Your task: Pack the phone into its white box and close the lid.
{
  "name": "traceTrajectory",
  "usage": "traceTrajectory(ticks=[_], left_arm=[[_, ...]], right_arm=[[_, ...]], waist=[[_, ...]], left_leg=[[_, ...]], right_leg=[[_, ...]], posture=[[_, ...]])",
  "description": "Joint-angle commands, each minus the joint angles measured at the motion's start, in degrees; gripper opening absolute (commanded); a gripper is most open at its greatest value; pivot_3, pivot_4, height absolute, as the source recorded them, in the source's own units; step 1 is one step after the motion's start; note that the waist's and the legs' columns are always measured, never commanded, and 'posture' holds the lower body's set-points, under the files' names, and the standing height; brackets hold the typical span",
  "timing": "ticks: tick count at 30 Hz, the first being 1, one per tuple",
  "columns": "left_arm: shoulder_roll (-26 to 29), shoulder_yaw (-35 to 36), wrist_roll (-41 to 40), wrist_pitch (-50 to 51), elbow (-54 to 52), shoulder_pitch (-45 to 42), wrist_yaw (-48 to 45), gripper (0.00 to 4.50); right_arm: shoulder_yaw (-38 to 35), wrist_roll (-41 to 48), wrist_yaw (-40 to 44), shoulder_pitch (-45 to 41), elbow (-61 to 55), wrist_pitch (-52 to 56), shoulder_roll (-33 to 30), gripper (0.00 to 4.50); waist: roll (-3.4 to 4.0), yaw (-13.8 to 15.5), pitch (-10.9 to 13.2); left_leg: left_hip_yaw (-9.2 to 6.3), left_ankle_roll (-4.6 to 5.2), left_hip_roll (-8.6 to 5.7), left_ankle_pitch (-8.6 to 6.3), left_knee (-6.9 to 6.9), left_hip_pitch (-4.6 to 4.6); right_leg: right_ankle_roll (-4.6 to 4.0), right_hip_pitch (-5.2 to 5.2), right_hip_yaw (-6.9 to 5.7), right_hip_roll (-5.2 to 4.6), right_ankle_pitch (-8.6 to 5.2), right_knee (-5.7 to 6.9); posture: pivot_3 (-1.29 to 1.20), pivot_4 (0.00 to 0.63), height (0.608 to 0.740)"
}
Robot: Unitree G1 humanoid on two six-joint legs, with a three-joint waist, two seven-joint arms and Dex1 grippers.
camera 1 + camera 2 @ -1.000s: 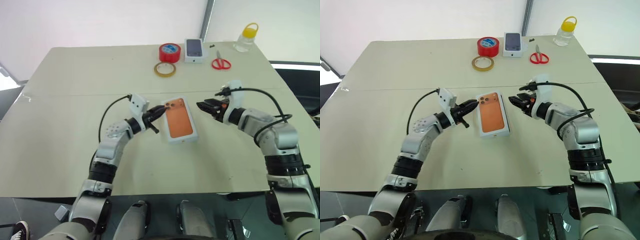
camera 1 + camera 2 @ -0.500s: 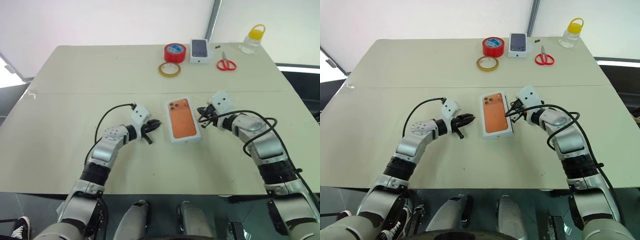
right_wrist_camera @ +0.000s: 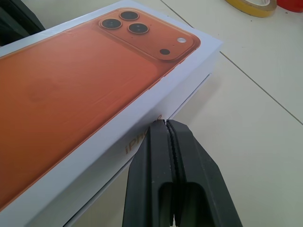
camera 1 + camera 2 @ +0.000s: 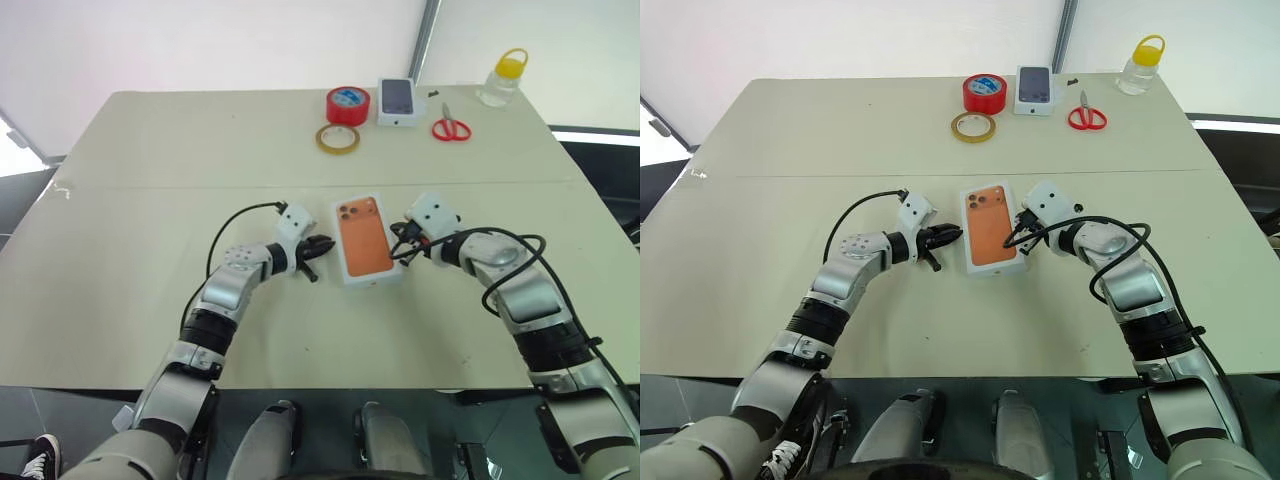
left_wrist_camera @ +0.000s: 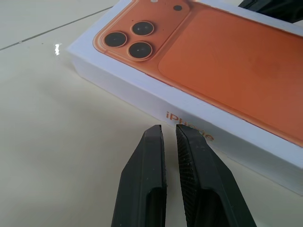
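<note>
The lid (image 4: 366, 240), with an orange phone printed on top, sits on the white box in the middle of the counter (image 4: 120, 200). Since a second ago both arms came lower and closer. The right end effector (image 3: 165, 128), before spread, is now pressed together against the lid's side. The left end effector (image 5: 168, 135) is almost closed, just beside the other side

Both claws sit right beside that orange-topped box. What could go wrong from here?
The lid seems not fully down: a dark gap shows under its edge, so it may stay ajar. The shut right end effector sits by that gap; a push could slide the lid sideways. The left end effector stops short of the opposite side, so it might twist.
</note>
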Motion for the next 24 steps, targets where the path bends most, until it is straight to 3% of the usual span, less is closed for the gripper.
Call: traceTrajectory(ticks=[1, 24], left_arm=[[-2.39, 2.44, -3.4, 2.69, -2.89, -2.56, 0.41, 0.51], [-3.15, 1.87, -1.35, 2.59, -2.5, -2.56, 2.01, 0.51]], right_arm=[[-1.74, -0.72, 0.35, -0.67, -2.6, -1.17, -0.59, 0.04], [0.37, -7.53, -0.26, -0.63, 0.72, -3.12, 1.01, 0.04]], waist=[[0.0, 0.01, 0.0], [0.0, -0.05, 0.0]], left_leg=[[0.0, 0.0, 0.0, 0.0, 0.0, 0.0], [0.0, -0.04, 0.0, 0.02, 0.05, 0.0]], right_leg=[[0.0, 0.0, 0.0, 0.0, 0.0, 0.0], [0.0, 0.0, -0.01, 0.01, 0.0, 0.03]], posture=[[0.0, 0.15, 0.74], [0.0, 0.15, 0.74]])
